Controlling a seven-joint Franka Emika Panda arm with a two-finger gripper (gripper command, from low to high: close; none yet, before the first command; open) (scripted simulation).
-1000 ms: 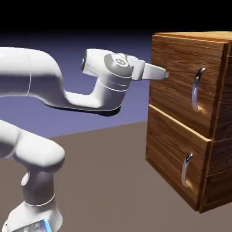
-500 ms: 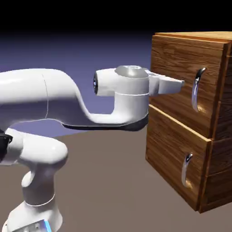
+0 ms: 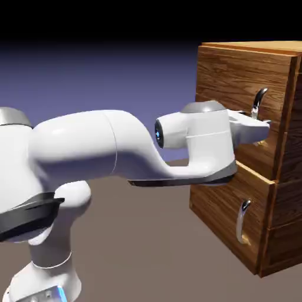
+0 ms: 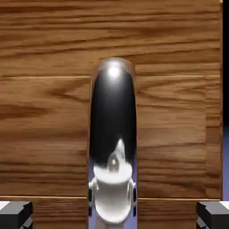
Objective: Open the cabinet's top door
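Arm: it comes in from the left of the exterior view, its white forearm (image 3: 88, 141) reaching toward the upper right.
Top door: right of centre, in the upper part of the frame, a wood panel (image 3: 224, 74) that looks shut to me.
Lower handle: right and below the middle (image 3: 240, 223), not the one I want.
Upper handle: upper right (image 3: 259, 97), long axis upright, partly hidden by my near finger.
Gripper: at the handle (image 3: 261, 122), jaws wide with nothing gripped.
Left fingertip: lower left corner of the hand view (image 4: 15, 214), well apart from the bar.
Bar between: seen end to end up the middle, a finger to either side, so I judge the line-up good.
Right fingertip: lower right (image 4: 214, 214), also apart.
Next move: I'd close across the bar, then pull the door; closing off-centre could nudge it.
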